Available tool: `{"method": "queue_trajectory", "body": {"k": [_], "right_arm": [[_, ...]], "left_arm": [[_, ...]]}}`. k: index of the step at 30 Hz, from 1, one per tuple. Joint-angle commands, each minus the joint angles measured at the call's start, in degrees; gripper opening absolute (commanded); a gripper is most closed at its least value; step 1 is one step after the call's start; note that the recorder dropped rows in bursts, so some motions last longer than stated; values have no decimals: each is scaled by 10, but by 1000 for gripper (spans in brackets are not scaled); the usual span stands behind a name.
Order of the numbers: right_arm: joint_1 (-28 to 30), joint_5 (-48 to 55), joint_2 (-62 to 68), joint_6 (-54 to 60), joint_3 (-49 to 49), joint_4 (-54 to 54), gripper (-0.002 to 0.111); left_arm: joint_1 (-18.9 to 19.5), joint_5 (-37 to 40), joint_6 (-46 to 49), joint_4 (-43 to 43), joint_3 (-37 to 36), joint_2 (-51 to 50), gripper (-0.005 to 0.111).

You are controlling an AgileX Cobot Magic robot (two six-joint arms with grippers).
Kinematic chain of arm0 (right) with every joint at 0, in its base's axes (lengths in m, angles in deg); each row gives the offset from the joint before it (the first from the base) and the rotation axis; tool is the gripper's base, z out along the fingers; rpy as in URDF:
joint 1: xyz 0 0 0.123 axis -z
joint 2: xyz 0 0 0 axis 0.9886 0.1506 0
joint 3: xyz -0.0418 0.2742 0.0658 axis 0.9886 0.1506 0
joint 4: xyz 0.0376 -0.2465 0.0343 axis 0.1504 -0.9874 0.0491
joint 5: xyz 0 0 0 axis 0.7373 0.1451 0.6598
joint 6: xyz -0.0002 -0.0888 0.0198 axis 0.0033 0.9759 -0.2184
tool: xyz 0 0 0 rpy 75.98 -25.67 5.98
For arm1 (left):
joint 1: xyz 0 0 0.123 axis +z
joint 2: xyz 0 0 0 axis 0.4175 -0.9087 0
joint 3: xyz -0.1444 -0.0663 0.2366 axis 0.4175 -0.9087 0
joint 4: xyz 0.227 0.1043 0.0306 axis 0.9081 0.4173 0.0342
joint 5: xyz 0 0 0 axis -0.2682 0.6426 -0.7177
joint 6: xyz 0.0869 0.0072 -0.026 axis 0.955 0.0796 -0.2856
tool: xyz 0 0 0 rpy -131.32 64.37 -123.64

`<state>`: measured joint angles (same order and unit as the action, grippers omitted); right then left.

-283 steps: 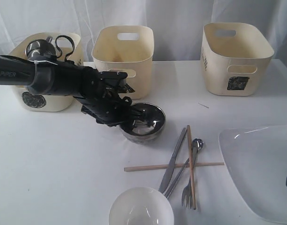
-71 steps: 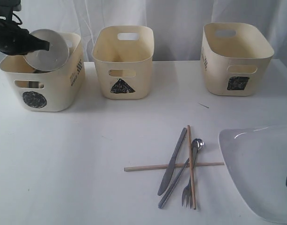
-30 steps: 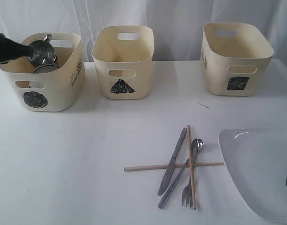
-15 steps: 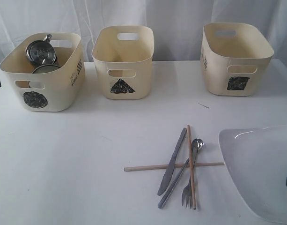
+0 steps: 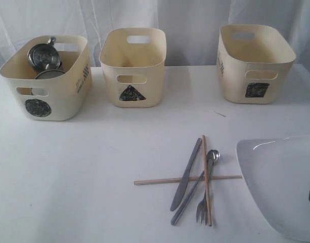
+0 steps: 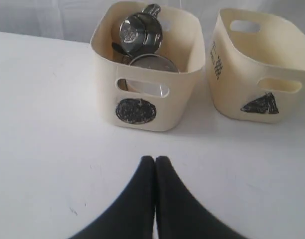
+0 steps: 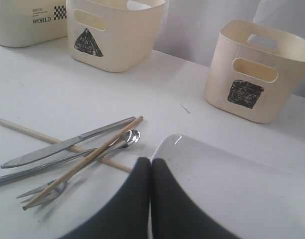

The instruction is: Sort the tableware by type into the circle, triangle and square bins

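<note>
Left gripper (image 6: 154,162) and right gripper (image 7: 151,164) are both closed, holding nothing. Cutlery (image 5: 180,191) is crossed with chopsticks (image 5: 204,152) mid-table beside the plate (image 5: 281,187); the upper chopstick should be pinched first, at a free end
</note>
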<state>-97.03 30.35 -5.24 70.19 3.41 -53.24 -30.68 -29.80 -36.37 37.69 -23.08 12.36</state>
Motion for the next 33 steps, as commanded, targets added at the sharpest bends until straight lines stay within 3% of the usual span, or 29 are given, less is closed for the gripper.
{"method": "queue_trajectory", "body": {"k": [1,4,10,15,22,27,33], "right_arm": [[-3,-5,-3,0,0,-1,0],[-3,-5,-3,0,0,-1,0],[-3,-5,-3,0,0,-1,0],[-3,-5,-3,0,0,-1,0],[-3,-5,-3,0,0,-1,0],[-3,-5,-3,0,0,-1,0],[-3,-5,-3,0,0,-1,0]], "left_arm": [[-4,126,1,-3,-5,50,0],[-4,154,29,-2,-5,70,0],[-4,116,152,-2,-4,87,0],[-4,132,156,-2,-16,115,0],[-4,127,156,-2,-115,239,0],[-4,69,156,-2,-188,351,0],[-4,13,146,-3,-222,360,0]]}}
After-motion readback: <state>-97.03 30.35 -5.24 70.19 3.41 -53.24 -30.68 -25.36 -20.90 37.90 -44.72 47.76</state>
